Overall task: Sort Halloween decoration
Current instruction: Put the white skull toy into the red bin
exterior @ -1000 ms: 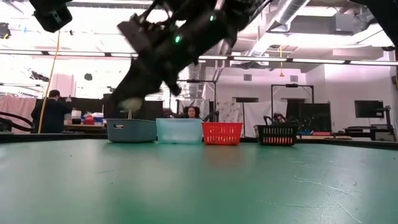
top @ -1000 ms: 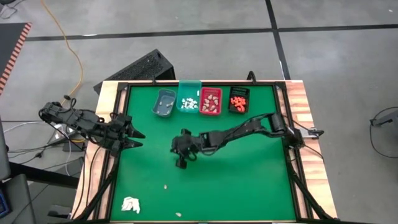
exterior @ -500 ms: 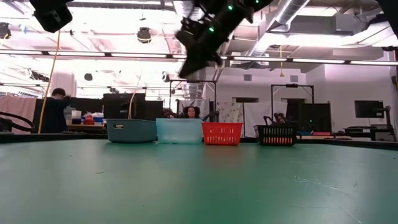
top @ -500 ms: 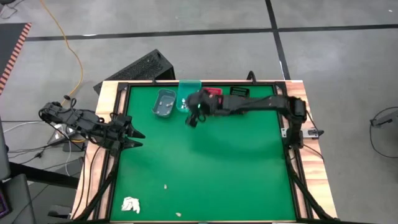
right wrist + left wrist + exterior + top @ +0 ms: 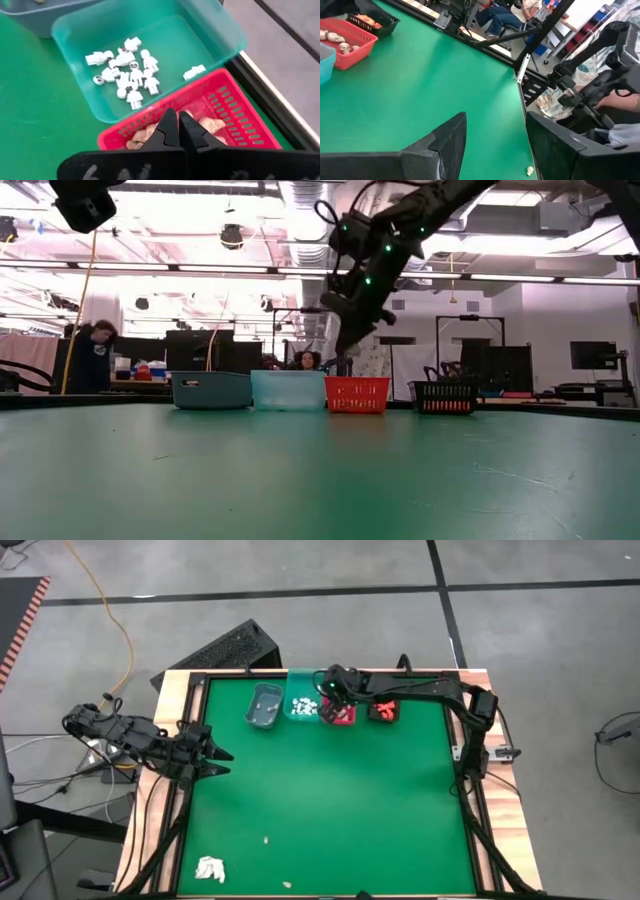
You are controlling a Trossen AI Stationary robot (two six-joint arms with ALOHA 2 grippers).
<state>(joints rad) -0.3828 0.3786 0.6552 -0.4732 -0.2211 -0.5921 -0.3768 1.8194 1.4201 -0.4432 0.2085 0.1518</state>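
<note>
Four bins [image 5: 324, 703] in a row, right fingers [image 5: 178, 131] pressed together, left fingers [image 5: 451, 140] spread.

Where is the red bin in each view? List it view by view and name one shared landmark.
High: red bin at the far edge, under the right arm.
Low: centre, third in the row.
Left wrist: upper left.
Right wrist: behind the shut jaws.
Landmark: the teal bin beside it.

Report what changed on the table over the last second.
The right gripper swung from mid-table back to the bin row and now hangs, fingers shut, over the red bin; whether it carries a piece is unclear. The left gripper, bins and stray pieces at the front stayed put.
</note>
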